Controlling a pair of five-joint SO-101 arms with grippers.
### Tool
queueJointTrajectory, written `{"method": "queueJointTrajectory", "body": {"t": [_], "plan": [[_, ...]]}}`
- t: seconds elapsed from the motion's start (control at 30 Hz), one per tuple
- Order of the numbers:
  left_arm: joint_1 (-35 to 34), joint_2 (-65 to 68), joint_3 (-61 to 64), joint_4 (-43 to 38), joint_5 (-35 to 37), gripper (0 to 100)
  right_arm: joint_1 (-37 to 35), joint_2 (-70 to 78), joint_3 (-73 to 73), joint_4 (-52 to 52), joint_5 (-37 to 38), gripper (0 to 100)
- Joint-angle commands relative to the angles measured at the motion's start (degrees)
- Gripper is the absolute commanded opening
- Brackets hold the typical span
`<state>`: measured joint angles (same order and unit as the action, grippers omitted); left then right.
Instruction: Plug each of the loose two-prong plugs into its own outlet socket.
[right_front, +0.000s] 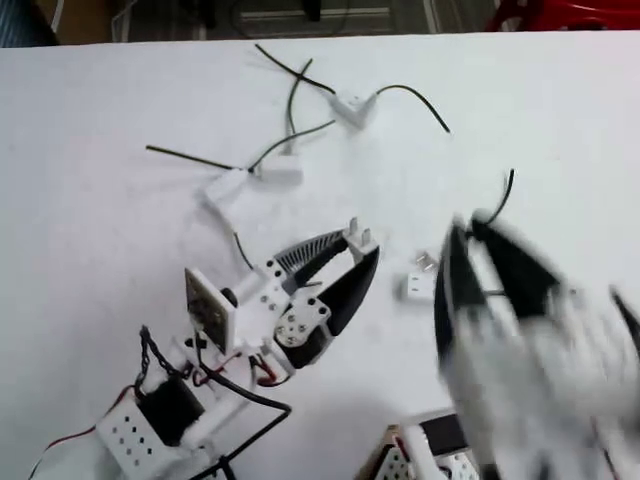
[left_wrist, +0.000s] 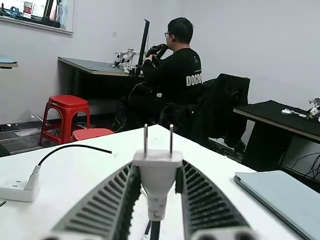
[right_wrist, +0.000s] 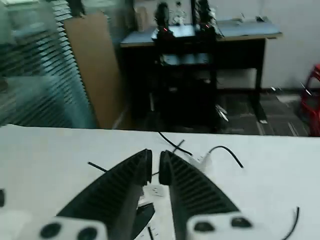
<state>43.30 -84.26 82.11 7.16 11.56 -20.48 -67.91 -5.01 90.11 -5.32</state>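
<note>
One white two-prong plug (left_wrist: 157, 164) is grasped by the left gripper (right_front: 358, 243), which is clenched on the body of the plug. The two prongs point out past the fingertips and the black cord runs back between the fingers. This plug is held over the middle of the desk (right_front: 90, 110), somewhat toward its near edge.

A second plug (right_front: 419, 285) lies loose on the desk, just beside the held one and between the two arms. White outlet sockets (right_front: 350, 106) (right_front: 277, 172) with short black cords, at least one already joined with a plug, lie well apart from the held plug, toward the far edge.

The step in hand is judged to be the carrying of the grasped plug to a socket; at least one other plug is already in a socket. For the next move, the prongs must be turned toward the slots of one socket and lined up with them. The socket should probably be held steady, because it is light and can slide.

The right gripper (right_wrist: 155, 167) is seen at the right side of the desk, its fingers nearly together, with nothing visible between them.
</note>
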Motion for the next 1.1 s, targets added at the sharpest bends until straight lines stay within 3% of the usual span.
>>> {"method": "queueJointTrajectory", "body": {"t": [0.0,0.23,0.3,0.57,0.8,1.07], "plan": [[0.3,-0.6,-0.5,-2.7,-0.3,2,-7.3,-8.7,13.1,-3.5,1.1,1.8],[0.4,-0.6,-0.2,-10.5,-0.4,2,-18.9,-36.0,43.2,-17.8,19.6,2.0],[0.7,-0.6,0.1,-10.4,-0.4,2,-19.5,-35.3,46.9,-19.9,22.9,2.0],[1.1,-0.6,6.8,-18.8,-0.3,2,-19.9,-31.8,46.4,-26.4,24.0,1.9],[7.6,-0.6,13.3,-28.7,-0.4,2,-19.6,-31.4,55.5,-36.7,29.1,1.9],[7.5,-0.6,13.6,-29.7,-0.4,2,-19.5,-31.3,59.3,-37.7,33.8,1.9]]}}
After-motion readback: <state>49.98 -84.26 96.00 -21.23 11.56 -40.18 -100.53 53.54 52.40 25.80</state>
